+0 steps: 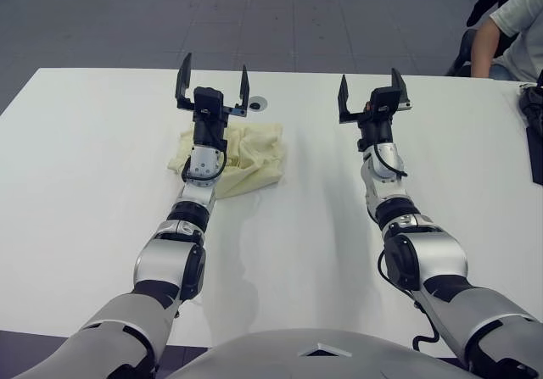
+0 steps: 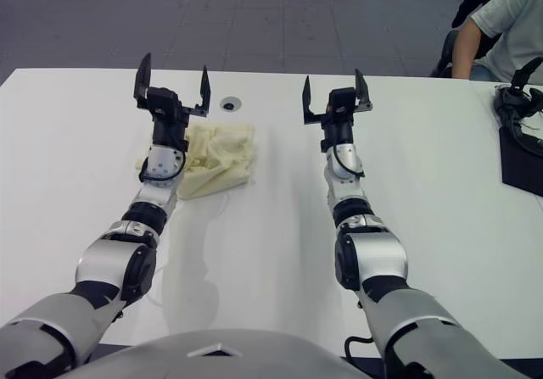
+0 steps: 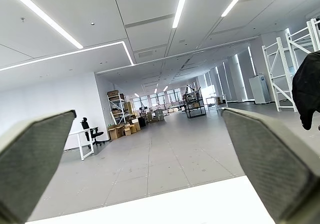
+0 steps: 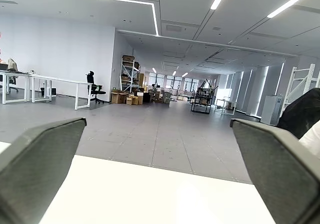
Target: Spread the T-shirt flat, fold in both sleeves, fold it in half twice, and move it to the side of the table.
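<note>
A pale yellow T-shirt lies crumpled in a heap on the white table, left of centre. My left gripper is held above the shirt's far edge, open, fingers pointing up and away with nothing between them. The left forearm covers part of the shirt. My right gripper stands open over bare table to the right of the shirt, well apart from it. In the wrist views both pairs of grey fingers are spread wide with only the table's far edge and the room beyond between them.
A small round grommet sits in the table just beyond the shirt. Dark equipment lies at the table's far right edge. A person sits beyond the far right corner, not touching anything.
</note>
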`<move>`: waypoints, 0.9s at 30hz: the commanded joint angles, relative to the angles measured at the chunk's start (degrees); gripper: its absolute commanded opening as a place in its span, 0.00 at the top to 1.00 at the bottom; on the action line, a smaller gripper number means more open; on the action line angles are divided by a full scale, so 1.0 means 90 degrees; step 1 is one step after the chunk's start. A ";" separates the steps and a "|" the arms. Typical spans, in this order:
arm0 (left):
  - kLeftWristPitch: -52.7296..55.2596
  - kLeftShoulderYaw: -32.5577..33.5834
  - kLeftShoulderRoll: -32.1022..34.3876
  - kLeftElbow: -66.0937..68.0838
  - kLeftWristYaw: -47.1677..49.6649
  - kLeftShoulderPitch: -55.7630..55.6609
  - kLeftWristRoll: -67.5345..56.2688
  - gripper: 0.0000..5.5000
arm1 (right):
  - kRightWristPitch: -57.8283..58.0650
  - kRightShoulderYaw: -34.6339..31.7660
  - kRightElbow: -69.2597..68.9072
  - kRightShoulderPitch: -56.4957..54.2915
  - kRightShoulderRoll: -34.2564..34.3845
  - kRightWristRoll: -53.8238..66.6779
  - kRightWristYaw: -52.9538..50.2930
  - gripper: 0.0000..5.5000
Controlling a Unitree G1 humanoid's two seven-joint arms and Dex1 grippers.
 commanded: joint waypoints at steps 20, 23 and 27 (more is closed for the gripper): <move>0.0046 0.0040 0.0004 0.0002 -0.0070 -0.0029 -0.0078 0.02 | -0.0025 -0.0004 0.0018 0.0009 -0.0040 -0.0026 -0.0048 0.03; 0.0053 0.0042 0.0005 0.0007 -0.0073 -0.0034 -0.0079 0.02 | -0.0018 -0.0003 0.0024 0.0003 -0.0039 -0.0028 -0.0047 0.03; 0.0064 0.0044 0.0003 0.0009 -0.0073 -0.0037 -0.0079 0.02 | -0.0011 -0.0003 0.0027 0.0000 -0.0041 -0.0029 -0.0046 0.03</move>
